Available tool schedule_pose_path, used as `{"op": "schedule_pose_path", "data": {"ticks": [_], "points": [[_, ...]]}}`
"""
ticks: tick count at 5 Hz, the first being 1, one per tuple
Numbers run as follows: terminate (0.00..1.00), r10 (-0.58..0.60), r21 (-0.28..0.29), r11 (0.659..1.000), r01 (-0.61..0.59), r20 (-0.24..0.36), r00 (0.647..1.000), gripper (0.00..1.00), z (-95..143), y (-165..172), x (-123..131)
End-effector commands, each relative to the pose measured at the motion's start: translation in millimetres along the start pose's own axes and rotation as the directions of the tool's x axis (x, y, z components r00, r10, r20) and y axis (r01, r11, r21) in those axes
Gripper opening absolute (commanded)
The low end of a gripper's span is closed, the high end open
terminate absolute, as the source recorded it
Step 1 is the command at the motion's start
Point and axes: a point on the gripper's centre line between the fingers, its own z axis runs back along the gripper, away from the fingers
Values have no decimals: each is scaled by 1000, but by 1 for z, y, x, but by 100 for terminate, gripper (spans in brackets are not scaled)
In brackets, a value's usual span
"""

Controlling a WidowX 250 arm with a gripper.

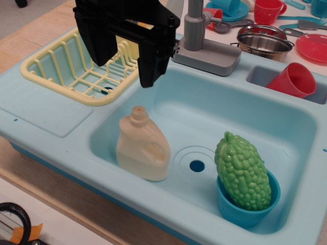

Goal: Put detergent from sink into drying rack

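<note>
Hovering high over the scene, the black claw [122, 69] hangs with its two fingers [152, 64] spread apart and nothing between them, one finger over the drying rack [48, 64], the other at the far edge of the sink [240, 109]. Down at the claw's six o'clock, well apart from it, stands the detergent [142, 147]: a cream jug, upright on the sink floor at the left end of the basin, cap on top, side handle facing the drain hole [196, 165]. No contact between claw and jug.

Now the containers. The light-blue sink holds the detergent at its nine o'clock, the drain near centre, and at its four o'clock a small blue cup [248, 206] with a bumpy green gourd [242, 171] standing in it, poking well above the rim. The yellow drying rack sits at the sink's ten o'clock on the blue counter, partly hidden by the claw; what shows of its grid bottom carries nothing. At twelve o'clock rises the grey faucet [202, 41]. A side compartment at two o'clock holds a red cup [294, 80] lying tipped on its side. Beyond, on the table [36, 35], a metal pot [264, 42], another red cup [266, 10] and a red plate [312, 47].
</note>
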Motion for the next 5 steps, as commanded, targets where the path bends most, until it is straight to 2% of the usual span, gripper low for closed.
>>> {"op": "schedule_pose_path", "data": {"ticks": [1,2,3,4,5], "points": [[0,0,0,1000,0,0,1000,100,0,0,0],[0,-241,-9,970,243,92,966,100,-5,3,-7],[0,-460,-23,882,471,178,870,100,-6,9,-16],[0,-642,-53,741,670,239,729,100,-11,10,-20],[0,-743,-120,591,798,303,596,100,-25,6,-22]]}}
